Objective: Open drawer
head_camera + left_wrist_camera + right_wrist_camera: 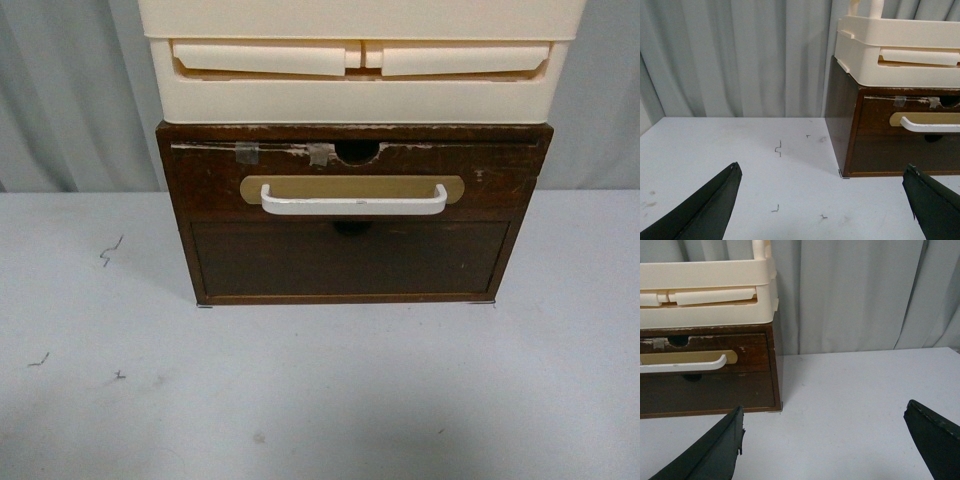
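Observation:
The dark-brown wooden drawer (500, 170) sits shut in the top of a brown cabinet at the back of the table. Its white bar handle (353, 204) lies on a tan oval plate. A semicircular notch (356, 151) and tape bits mark its chipped top edge. The drawer also shows in the left wrist view (875, 112) and the right wrist view (747, 346). Neither arm shows in the front view. My left gripper (822, 172) is open and empty over the table, left of the cabinet. My right gripper (823, 412) is open and empty, right of the cabinet.
A plain dark-brown panel (350, 258) without a handle sits below the drawer. Cream plastic drawers (355, 70) are stacked on the cabinet. The white table (320, 400) has small dark marks (110, 250) at the left. A grey curtain (70, 90) hangs behind.

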